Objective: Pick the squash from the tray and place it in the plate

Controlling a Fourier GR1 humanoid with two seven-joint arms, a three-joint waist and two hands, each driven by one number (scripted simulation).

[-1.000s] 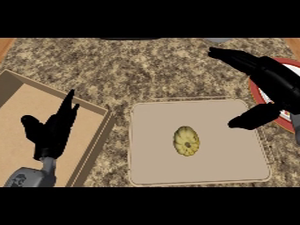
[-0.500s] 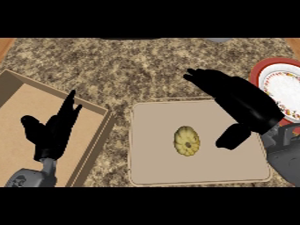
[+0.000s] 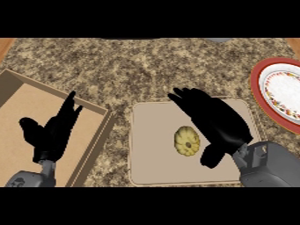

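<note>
In the head view, the squash (image 3: 187,140) lies near the middle of the beige tray (image 3: 152,171), which sits toward the counter's (image 3: 145,70) near edge; it is small, yellow, rounded and ribbed, and rests flat with its stem dimple facing up. The right hand (image 3: 216,124) hovers over the tray's right half, fingers straight and spread, pointing toward the tray's far-left corner; its thumb hangs just beside the squash's right flank; whether any part touches the squash cannot be told, and nothing is held. The left hand (image 3: 48,132) rests over the open wooden box (image 3: 9,94) at the counter's left edge, fingers up and relaxed. The plate (image 3: 288,94), red-rimmed with a patterned white centre, stands at the counter's right edge, well apart from the squash.

As a judgement: the squash looks light, hard-skinned and stiff, so it should not deform in a grasp; its smooth rind and rounded flanks could let it slip or roll, though the ribs offer some purchase. The sensible hold is across its widest part, thumb on the right flank and fingers on the left, coming down from above; the tray's low rim should not hinder this.
</note>
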